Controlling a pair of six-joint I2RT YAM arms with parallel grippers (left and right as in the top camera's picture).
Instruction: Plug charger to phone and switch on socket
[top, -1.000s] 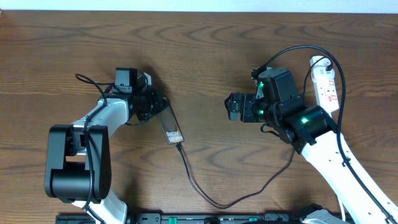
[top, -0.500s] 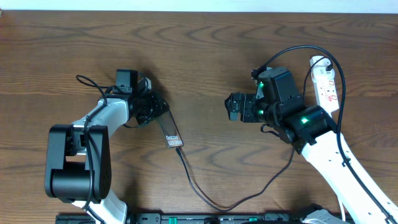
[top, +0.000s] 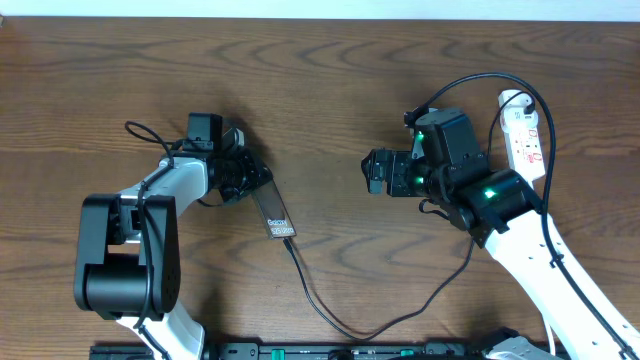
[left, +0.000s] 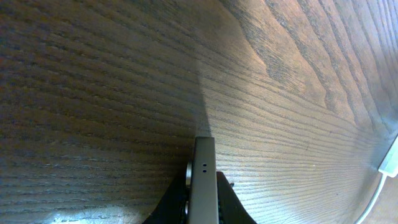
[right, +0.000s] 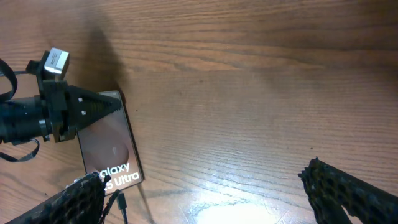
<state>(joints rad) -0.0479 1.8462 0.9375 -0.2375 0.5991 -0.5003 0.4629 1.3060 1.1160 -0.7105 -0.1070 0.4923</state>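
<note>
Bearing "Galaxy Ultra" lettering: phone (right: 109, 144).

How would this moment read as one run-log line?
left fingers: shut on phone | right fingers: open, empty | charger: tip at phone's lettered end | socket: no fingers on it

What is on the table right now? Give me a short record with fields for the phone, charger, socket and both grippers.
phone: shiny slab, one end held by the left gripper, lettered end pointing away from it
left gripper: shut on the phone
charger: thin black cable looping over the wooden table; its tip meets the phone's lettered end, but whether it is seated cannot be told
socket: white strip at the far right, no gripper on it
right gripper: open, empty, apart from both phone and socket
</note>
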